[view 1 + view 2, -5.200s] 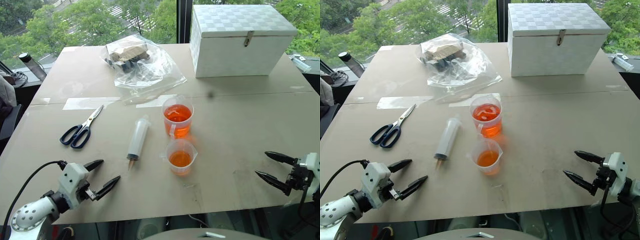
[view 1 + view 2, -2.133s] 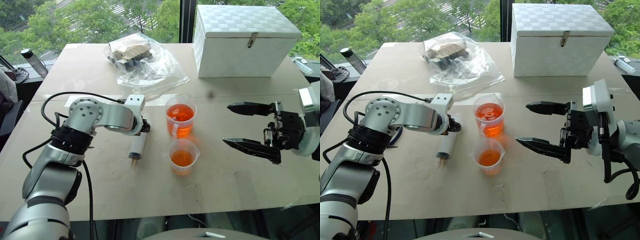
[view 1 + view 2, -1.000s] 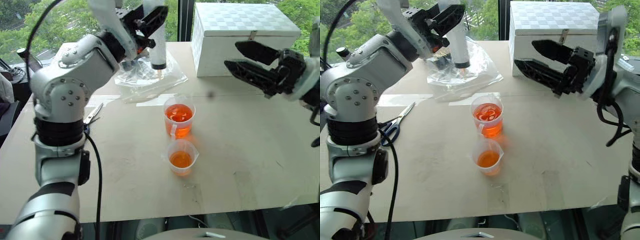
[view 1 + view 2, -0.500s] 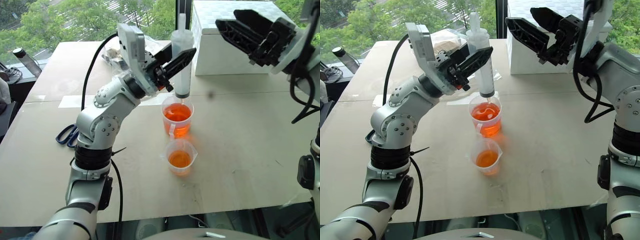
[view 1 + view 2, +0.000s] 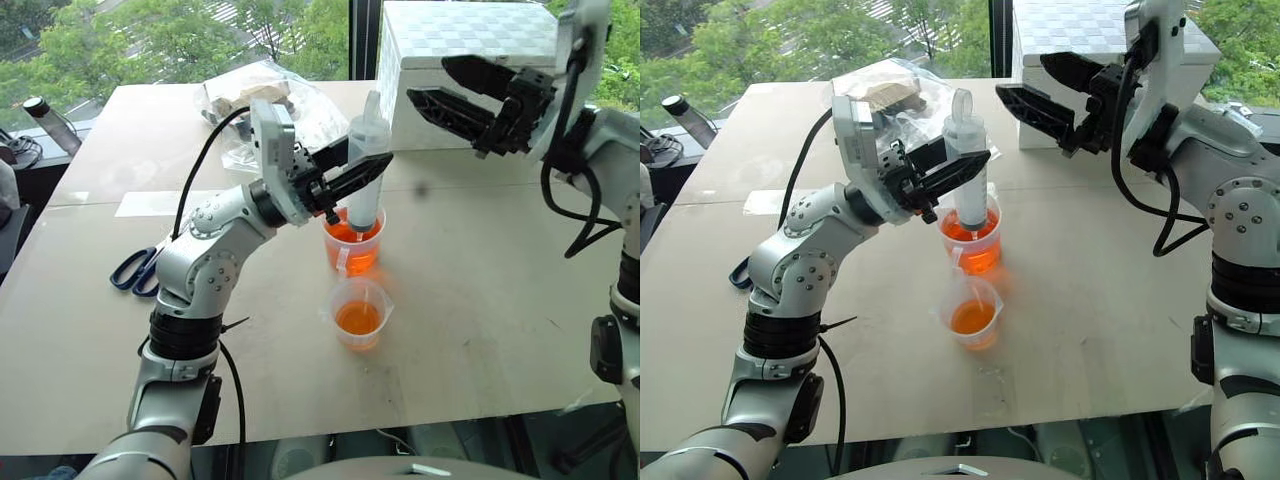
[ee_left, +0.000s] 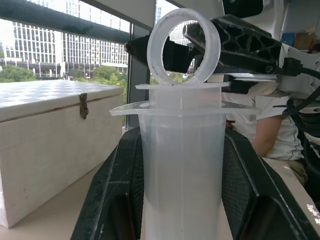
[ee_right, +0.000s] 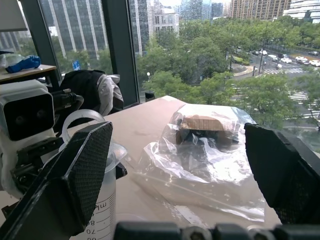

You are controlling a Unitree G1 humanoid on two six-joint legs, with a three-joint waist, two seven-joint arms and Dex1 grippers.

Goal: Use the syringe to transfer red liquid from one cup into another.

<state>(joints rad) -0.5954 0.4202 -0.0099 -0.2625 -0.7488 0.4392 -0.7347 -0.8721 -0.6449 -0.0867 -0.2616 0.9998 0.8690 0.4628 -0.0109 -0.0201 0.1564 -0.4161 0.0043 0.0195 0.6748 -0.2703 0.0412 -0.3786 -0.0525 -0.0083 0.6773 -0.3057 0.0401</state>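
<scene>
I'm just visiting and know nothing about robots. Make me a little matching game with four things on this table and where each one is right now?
Things:
1. syringe
2. scissors
3. white box
4. shorter cup

Places:
A. at the table's far edge, lid shut
B. upright in the left gripper, tip in the taller cup
C. nearer the robot than the taller cup
D. flat beside the left arm

Pairs: 1-B, 2-D, 3-A, 4-C
</scene>
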